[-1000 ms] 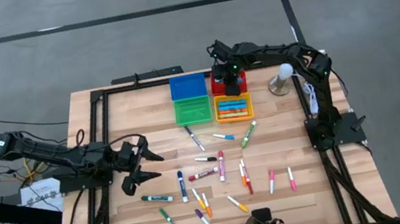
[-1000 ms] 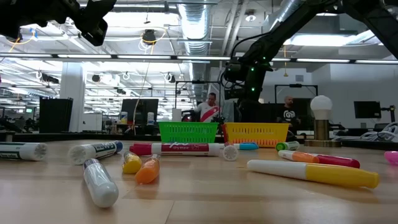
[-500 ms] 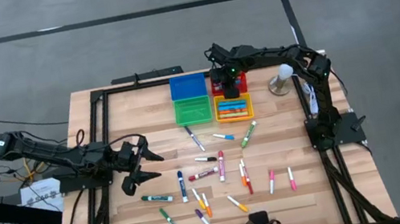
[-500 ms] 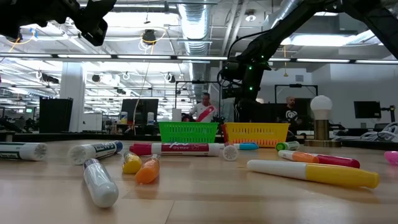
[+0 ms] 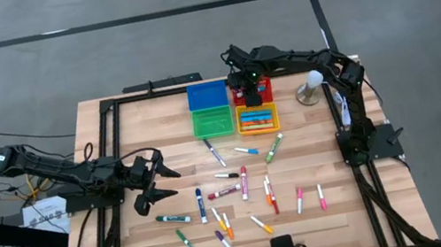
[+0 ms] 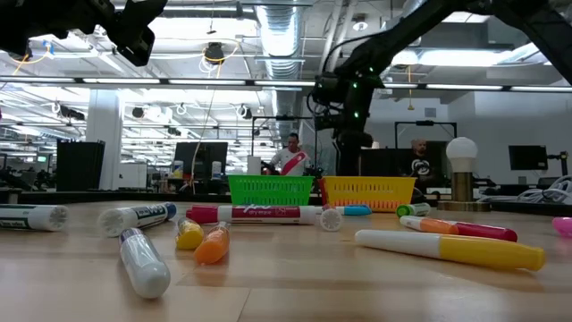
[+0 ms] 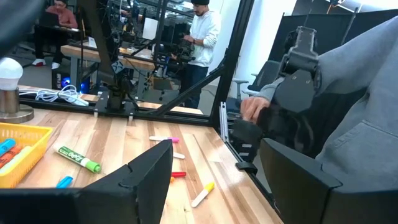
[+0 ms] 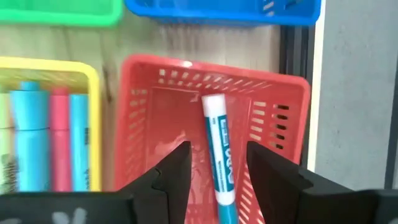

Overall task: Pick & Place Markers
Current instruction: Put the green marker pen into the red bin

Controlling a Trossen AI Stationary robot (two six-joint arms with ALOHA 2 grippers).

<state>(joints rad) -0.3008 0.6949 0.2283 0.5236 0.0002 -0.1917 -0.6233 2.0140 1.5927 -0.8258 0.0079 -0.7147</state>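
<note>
Over the last second the right pincer (image 8: 214,171) has shifted slightly above the red bin (image 8: 149,93), fingers apart, a blue-capped marker (image 8: 219,155) lying inside. Placing looks done; next it should return to the counter (image 5: 350,200) for another marker, while the left pincer (image 5: 151,182) waits, fingers apart.

Light wooden desk (image 5: 133,246) with black frame, four coloured bins (image 5: 232,106) grouped at far edge, small lamp (image 5: 311,87) beside them, many markers (image 5: 237,192) scattered across the middle and near side

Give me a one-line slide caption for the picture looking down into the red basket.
Open right gripper above the red basket, where a blue-capped marker lies; yellow basket alongside holds more.
</note>
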